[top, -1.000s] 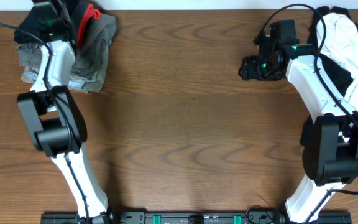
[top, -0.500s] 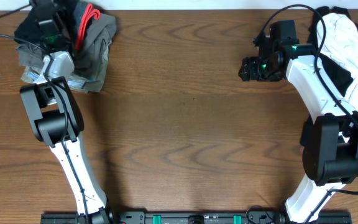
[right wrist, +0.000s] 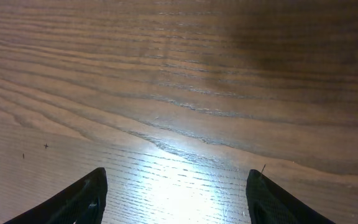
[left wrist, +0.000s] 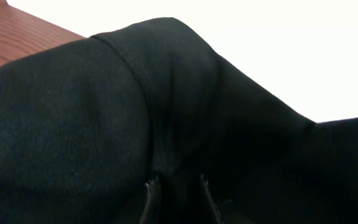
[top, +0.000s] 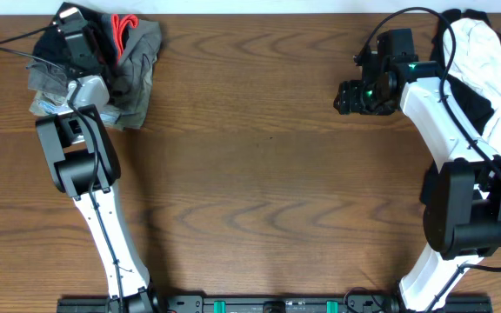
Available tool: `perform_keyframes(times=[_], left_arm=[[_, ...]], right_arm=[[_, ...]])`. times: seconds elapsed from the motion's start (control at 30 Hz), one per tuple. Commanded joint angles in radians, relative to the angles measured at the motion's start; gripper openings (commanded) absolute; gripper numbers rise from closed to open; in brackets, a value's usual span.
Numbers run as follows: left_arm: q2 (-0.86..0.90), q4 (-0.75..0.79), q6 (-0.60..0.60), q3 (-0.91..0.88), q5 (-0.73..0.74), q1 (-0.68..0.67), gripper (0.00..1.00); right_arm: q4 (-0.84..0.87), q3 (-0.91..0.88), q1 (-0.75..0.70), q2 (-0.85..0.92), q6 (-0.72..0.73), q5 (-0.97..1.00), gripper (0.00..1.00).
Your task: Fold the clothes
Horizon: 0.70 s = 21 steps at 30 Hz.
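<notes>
A pile of folded clothes (top: pixel 133 74), grey with a red cord (top: pixel 124 24), lies at the table's back left corner. My left gripper (top: pixel 70 26) is at the top of this pile. In the left wrist view its fingers (left wrist: pixel 176 186) are close together with a fold of a black garment (left wrist: pixel 73 124) pinched between them. My right gripper (top: pixel 346 96) hovers over bare wood at the back right. In the right wrist view its jaws (right wrist: pixel 176 176) are wide open and empty. A heap of white and black clothes (top: pixel 498 61) lies behind the right arm.
The wooden table (top: pixel 268 174) stretches between the two arms. The white wall edge runs just behind the left pile. Cables loop above the right arm (top: pixel 407 17).
The left wrist has turned and shifted over the pile at the back edge, and the black garment there is now pinched between the left fingers. The right arm has not moved.
</notes>
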Motion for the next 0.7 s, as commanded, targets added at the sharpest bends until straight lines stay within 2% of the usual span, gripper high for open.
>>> perform_keyframes(times=[0.0,0.27,0.67], left_arm=[[0.078,-0.047,-0.005,-0.031,0.025,-0.076,0.23],[0.078,-0.048,0.01,-0.031,-0.037,-0.161,0.2],[0.032,-0.065,0.01,-0.031,-0.059,-0.15,0.2]], right_arm=[[0.002,0.013,0.008,-0.006,-0.013,0.003,0.7],[-0.01,0.013,0.008,-0.006,-0.022,0.003,0.7],[-0.01,0.013,0.007,-0.006,-0.037,0.007,0.7]])
